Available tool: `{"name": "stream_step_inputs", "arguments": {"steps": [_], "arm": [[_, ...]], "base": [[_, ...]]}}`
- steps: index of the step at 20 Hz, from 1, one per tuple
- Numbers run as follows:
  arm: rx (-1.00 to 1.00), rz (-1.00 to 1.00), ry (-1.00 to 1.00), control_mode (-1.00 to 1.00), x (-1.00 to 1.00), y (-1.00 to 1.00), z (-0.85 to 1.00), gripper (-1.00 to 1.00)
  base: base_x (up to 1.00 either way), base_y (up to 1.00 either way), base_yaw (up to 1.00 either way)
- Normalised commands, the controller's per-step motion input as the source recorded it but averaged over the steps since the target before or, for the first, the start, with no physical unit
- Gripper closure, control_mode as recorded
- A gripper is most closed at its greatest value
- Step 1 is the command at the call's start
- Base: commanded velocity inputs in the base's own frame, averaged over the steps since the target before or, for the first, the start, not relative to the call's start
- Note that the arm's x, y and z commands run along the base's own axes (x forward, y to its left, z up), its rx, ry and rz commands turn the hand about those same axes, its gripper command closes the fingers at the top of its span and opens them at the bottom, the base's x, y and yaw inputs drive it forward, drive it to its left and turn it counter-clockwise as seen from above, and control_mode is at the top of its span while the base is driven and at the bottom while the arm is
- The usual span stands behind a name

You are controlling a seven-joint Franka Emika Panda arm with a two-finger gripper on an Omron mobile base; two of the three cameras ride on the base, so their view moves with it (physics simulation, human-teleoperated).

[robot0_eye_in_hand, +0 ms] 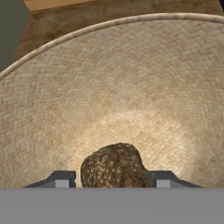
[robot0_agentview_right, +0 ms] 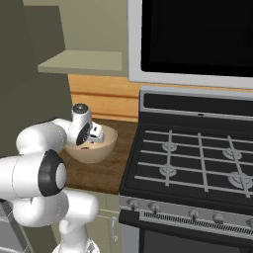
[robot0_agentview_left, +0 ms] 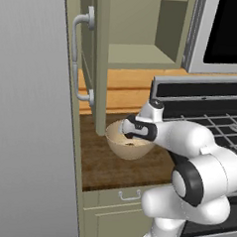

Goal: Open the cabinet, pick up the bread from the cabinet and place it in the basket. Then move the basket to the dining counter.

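Arm folded low, tool (robot0_eye_in_hand: 113, 180) inside basket (robot0_agentview_left: 120, 146), straddling bread (robot0_eye_in_hand: 114, 165)

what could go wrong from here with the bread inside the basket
1. The brown crusty bread sits between the finger tips inside the round tan woven basket; whether they grip it is unclear, so lifting too early might drag it back out.
2. The gripper is low inside the basket; a sideways move could tip it on the dark wood countertop.
3. The sage-green cabinet door stands open beside the arm, so a swing could hit it.
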Motion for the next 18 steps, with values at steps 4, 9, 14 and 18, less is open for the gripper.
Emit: {"name": "stream_step_inputs", "arguments": {"steps": [4,9,14,18], "arm": [[0.0,0.0,0.0,-1.0,0.02,0.0,0.0,-1.0],[0.0,-0.09,0.01,-1.0,-0.23,-0.17,0.42,-1.0],[0.02,-0.16,0.03,-1.0,-0.72,-0.39,0.46,-1.0],[0.03,-0.2,0.04,-1.0,-0.71,-0.45,0.35,-1.0]], "base": [[0.0,0.0,0.0],[0.0,0.0,0.0],[0.0,0.0,0.0],[0.0,0.0,0.0]]}}
